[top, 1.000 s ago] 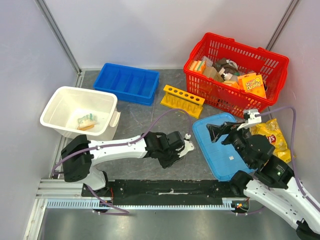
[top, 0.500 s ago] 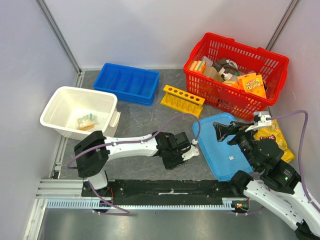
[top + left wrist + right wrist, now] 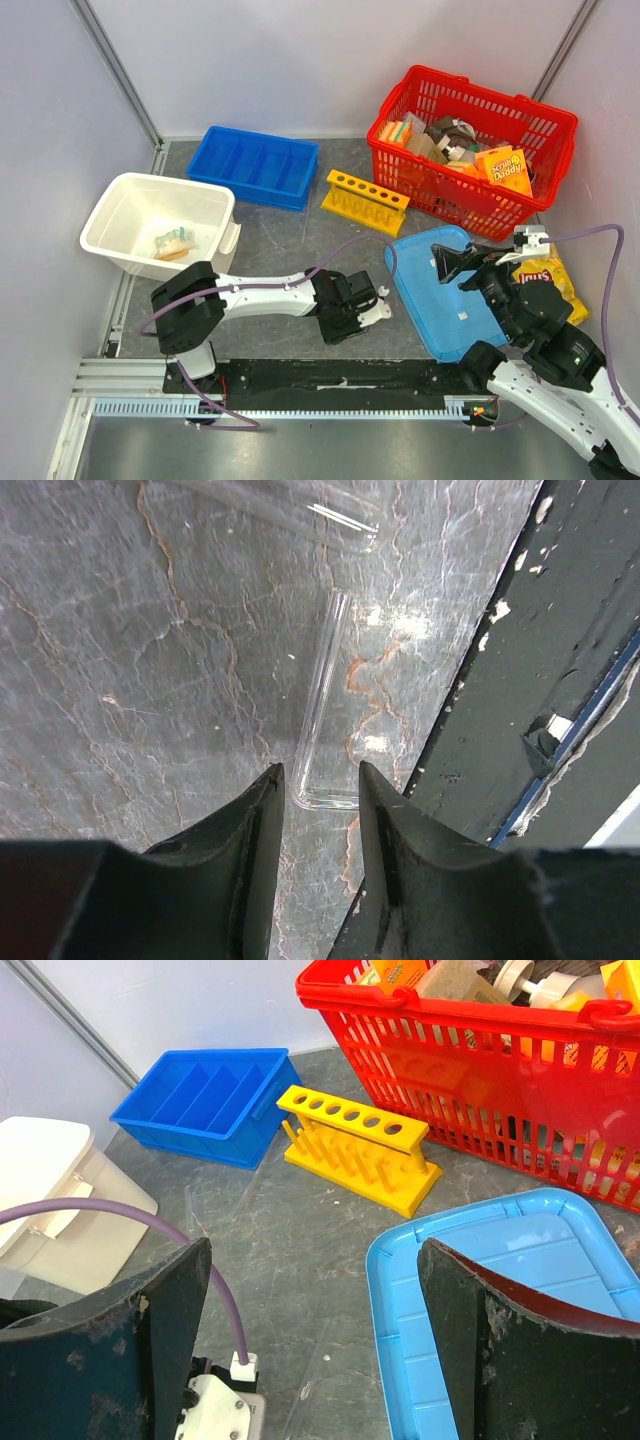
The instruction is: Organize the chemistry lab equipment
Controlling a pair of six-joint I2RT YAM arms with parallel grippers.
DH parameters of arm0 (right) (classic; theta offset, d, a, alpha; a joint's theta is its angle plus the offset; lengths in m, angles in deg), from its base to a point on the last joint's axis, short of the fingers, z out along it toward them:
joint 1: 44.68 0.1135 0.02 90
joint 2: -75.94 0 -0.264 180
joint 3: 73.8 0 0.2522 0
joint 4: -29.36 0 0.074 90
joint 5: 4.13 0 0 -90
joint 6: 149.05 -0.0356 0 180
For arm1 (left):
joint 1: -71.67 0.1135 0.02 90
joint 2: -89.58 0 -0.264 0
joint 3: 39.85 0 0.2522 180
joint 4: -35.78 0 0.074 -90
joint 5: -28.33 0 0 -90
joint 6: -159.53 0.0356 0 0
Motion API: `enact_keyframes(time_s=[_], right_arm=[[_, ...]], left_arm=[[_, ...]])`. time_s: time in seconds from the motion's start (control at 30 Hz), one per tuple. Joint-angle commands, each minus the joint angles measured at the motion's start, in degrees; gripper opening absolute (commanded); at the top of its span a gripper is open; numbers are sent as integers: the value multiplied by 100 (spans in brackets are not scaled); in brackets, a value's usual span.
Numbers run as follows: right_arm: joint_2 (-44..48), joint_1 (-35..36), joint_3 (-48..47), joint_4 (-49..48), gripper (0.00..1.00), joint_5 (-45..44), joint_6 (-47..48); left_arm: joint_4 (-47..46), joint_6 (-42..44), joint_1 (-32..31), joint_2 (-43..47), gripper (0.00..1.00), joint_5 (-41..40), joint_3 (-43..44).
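**Current step: pick up a tube with the left arm.**

1. Target. A thin clear glass tube [image 3: 322,700] lies flat on the grey marbled table top [image 3: 150,680], at the centre of the left wrist view. A second clear tube [image 3: 300,510] lies crosswise along the upper edge of that view, apart from the first.
2. Left gripper [image 3: 318,770]. The jaws are partly spread and pinch nothing. The near end of the target tube bends between the two fingertips [image 3: 262,810], with its short leg lying across the gap to the right one.
3. Axis. The tube runs from the lower centre of the frame upward, leaning slightly right. Its long axis points away from the gripper, so the jaws would close across its width.
4. Right gripper [image 3: 315,1250]. The jaws are spread wide and empty. In the overhead view it hovers over the light blue plastic tray [image 3: 440,300] at lower right, well apart from the tube. The left arm is the nearer one.
5. Destination, as judged. The yellow plastic test-tube rack with a row of round holes [image 3: 365,202] stands at the upper centre of the overhead view, and no tube can be made out in it.
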Motion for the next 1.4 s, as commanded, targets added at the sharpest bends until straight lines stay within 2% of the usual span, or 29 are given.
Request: enact_keyframes(time_s=[0.0, 0.33, 0.67, 1.13, 1.3, 1.37], right_arm=[[55, 25, -192, 3, 91, -155, 2], [90, 25, -183, 12, 91, -172, -15], [152, 25, -130, 30, 91, -181, -33], [213, 25, -60, 21, 91, -172, -86], [231, 16, -42, 21, 91, -155, -103], [222, 16, -25, 12, 91, -146, -121]], left_arm=[[-246, 198, -3, -95, 42, -54, -89], [-369, 154, -11, -226, 40, -81, -159], [-457, 110, -3, -314, 34, -230, -238], [-572, -91, -11, -332, 12, -300, -273], [-616, -215, 6, -244, 3, -528, -361], [-607, -320, 15, -200, 2, -678, -361]])
